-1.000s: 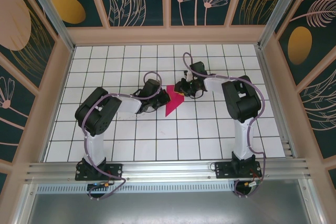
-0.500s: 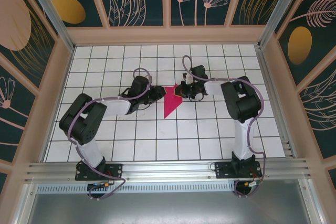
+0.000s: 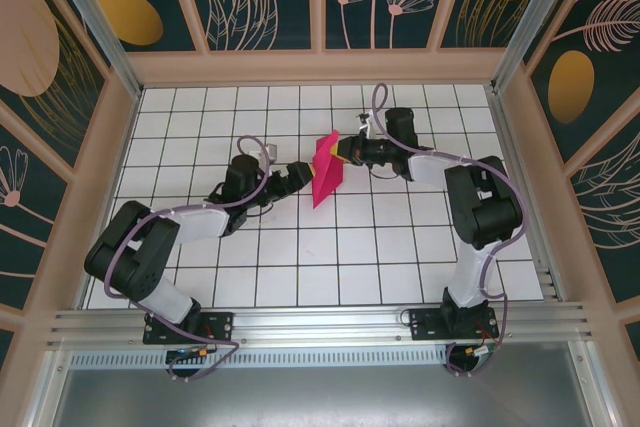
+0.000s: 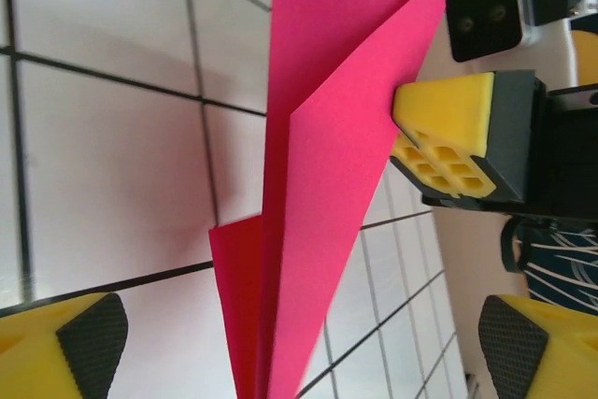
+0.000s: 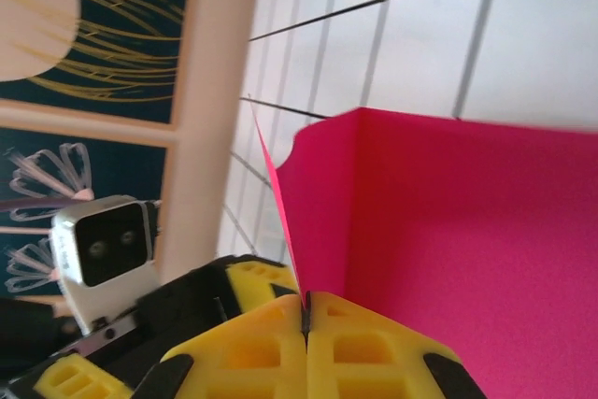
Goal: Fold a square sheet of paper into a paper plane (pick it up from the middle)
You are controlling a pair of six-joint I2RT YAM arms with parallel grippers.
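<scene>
Magenta paper [image 3: 326, 169], mid-fold, pinched by the right tool [image 3: 345, 154] over the middle of the bench [image 3: 200, 267]; spread left tool [image 3: 301, 174] should next grip its free flap.

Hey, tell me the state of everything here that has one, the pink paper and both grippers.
Paper: folded to a narrow pointed shape, layers spread apart, pinched at one edge.
Left gripper: open, fingers wide apart, gripping nothing.
Right gripper: shut on the paper.

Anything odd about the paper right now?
The folded pink paper, pinched at one edge by the right gripper, has its layers splaying apart, not flat. The left gripper stands open beside it.
</scene>
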